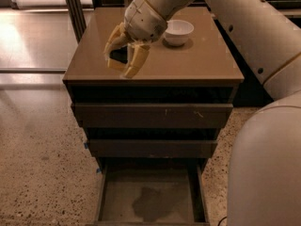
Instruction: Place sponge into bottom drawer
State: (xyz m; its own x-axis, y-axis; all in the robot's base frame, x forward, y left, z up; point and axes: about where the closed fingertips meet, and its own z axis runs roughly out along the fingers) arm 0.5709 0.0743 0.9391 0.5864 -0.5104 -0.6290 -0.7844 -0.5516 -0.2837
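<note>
Cabinet top [202,62]: flat brown slab, front edge straight, bare along its front-right part. White bowl [178,31] at back-right of the top, well apart from the claw.

Below the top: scratched drawer front [153,115], then narrower drawer front [153,148], both further in than the lowest tray. Bottom drawer [117,199] pulled out at base of cabinet. Grey floor showing, thin side walls L and R, one dark patch mid-floor. Room above the tray is open. Speckled floor [42,159] to cabinet's L is open too. Robot arm [263,36] and its bulk fill the R side, clear of the drawer's R corner.

Gripper [118,65] low over front-left part of the top, near front edge, fingers angled down. Narrow gap, clamped on sponge [117,55]: dark scour side up, yellow strip at lower edge. Sponge is clear of the top and not above the tray.
</note>
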